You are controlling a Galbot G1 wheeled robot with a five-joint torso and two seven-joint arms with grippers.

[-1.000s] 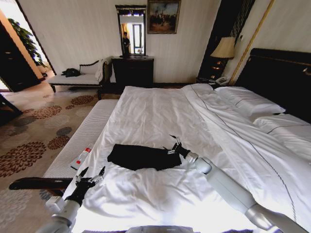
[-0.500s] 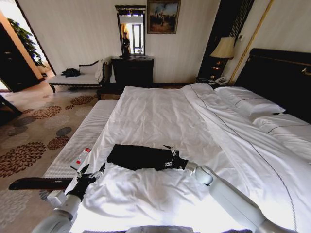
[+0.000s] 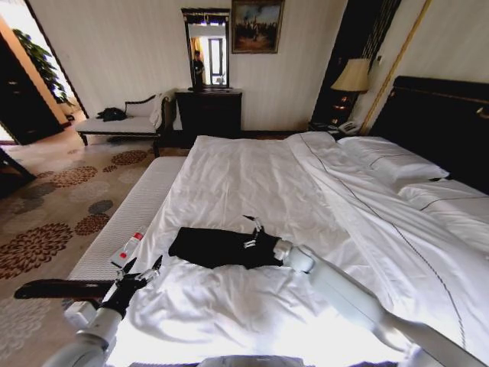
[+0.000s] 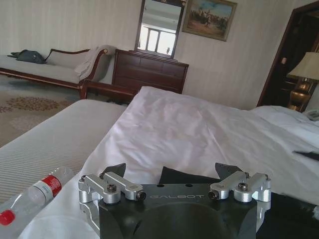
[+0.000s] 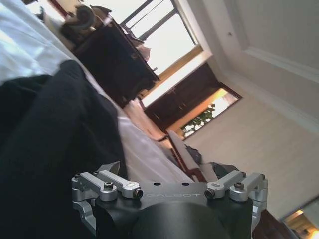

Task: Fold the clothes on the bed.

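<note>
Head view, folded black T-shirt [image 3: 218, 246] lying crosswise on bed [image 3: 252, 176], right claw [image 3: 250, 233] at its end

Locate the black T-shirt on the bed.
In the head view, the black T-shirt lies folded on the bed near its foot, right hand over its right end, plastic bottle off to its left.

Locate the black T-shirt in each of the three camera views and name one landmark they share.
Head view: the black T-shirt lies folded on the bed, the right gripper over its right end.
Left wrist view: it peeks up just beyond the left gripper.
Right wrist view: the large black mass.
Shared landmark: the dark dresser.
</note>
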